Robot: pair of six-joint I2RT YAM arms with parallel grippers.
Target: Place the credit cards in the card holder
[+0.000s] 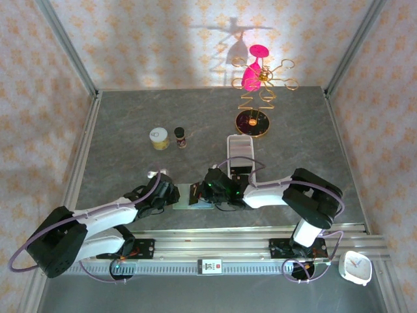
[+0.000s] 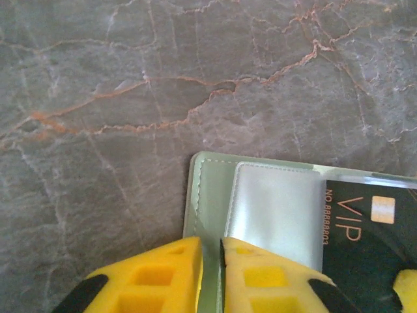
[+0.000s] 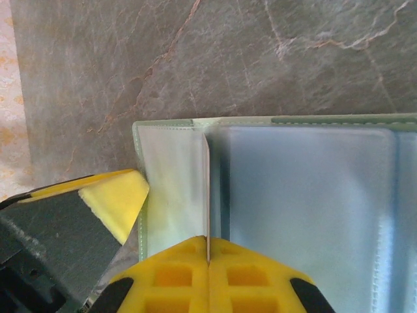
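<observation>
The sage-green card holder (image 1: 194, 198) lies open on the table between my two grippers. My left gripper (image 2: 212, 242) stands over its left edge (image 2: 207, 195), jaws parted by a narrow slit, with nothing seen between them but the green cover below. My right gripper (image 3: 207, 240) is shut on a thin black VIP credit card (image 3: 207, 189), seen edge-on, standing upright over the holder's clear sleeves (image 3: 306, 208). The left gripper's fingertip (image 3: 117, 199) touches the holder's left edge.
A long white tray (image 1: 240, 146) sits just behind the right gripper. Further back stand a white-lidded yellow jar (image 1: 159, 137), a small dark bottle (image 1: 180, 137) and a gold wire stand (image 1: 253, 122) with a pink glass. A metal rail (image 1: 215, 242) runs along the near edge.
</observation>
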